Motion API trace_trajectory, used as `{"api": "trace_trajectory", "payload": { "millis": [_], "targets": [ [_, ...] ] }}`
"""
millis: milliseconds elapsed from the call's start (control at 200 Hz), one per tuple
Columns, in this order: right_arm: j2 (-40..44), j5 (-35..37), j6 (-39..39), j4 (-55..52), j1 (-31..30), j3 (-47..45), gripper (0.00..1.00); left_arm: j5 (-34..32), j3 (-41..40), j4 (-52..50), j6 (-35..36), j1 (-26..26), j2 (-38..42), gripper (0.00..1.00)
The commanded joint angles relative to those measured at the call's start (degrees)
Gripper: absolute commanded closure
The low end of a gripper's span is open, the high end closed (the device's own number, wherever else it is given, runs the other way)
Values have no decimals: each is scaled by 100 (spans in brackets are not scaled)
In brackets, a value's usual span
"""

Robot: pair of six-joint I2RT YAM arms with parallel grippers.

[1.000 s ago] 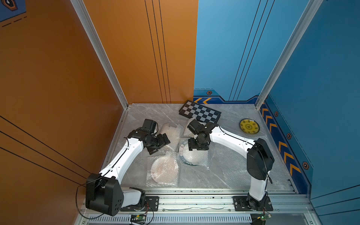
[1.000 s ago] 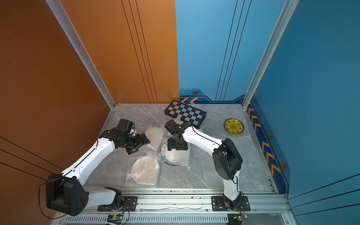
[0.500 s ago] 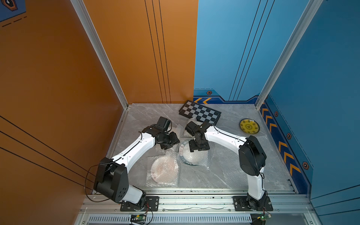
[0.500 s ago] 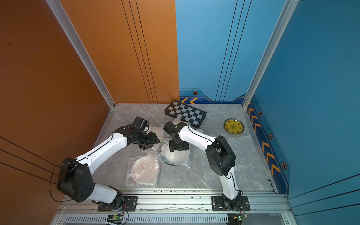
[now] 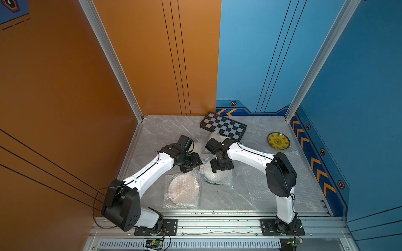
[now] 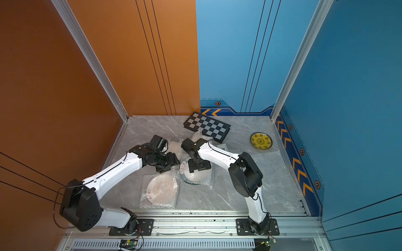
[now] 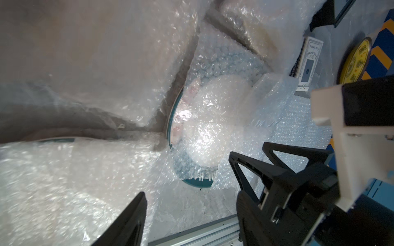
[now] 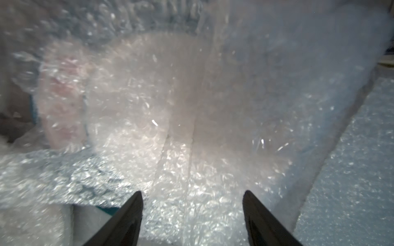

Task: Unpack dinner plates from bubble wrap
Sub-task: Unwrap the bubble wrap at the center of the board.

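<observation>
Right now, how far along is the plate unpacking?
Done: the yellow plate sits bare by the right wall, with an empty bubble wrap sheet flat beside it. In hand: the green-rimmed plate, partly uncovered, with the left tool and right tool open over it. Left: the wrapped plate nearest the rail and two wrapped bundles behind the arms, contents hidden.

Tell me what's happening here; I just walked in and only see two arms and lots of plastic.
Two robot arms are unwrapping plates. The left gripper and the right gripper, both with jaws open, hover over a wrapped plate with a teal rim in the middle; neither visibly grips it. One yellow plate lies bare at the far right, next to a flat sheet of bubble wrap. Another wrapped plate lies nearer the arms' bases.
</observation>
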State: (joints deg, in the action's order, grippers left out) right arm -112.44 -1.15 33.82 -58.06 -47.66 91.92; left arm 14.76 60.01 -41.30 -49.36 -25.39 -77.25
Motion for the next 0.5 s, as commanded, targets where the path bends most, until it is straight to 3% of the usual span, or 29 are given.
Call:
{"api": "trace_trajectory", "payload": {
  "millis": [0,120,220,491],
  "targets": [
    [473,-372,-17,-108,-184,-79,25,-611,-326,-1133,74,201,825,31],
    [432,-320,141,-76,-185,-356,24,-667,-762,-1431,36,310,1416,31],
    [256,-119,166,-80,-167,-259,24,-312,-930,-830,-134,263,1531,31],
    [-314,188,152,-91,-33,86,27,-82,-131,56,-244,-180,354,33]
  ]
}}
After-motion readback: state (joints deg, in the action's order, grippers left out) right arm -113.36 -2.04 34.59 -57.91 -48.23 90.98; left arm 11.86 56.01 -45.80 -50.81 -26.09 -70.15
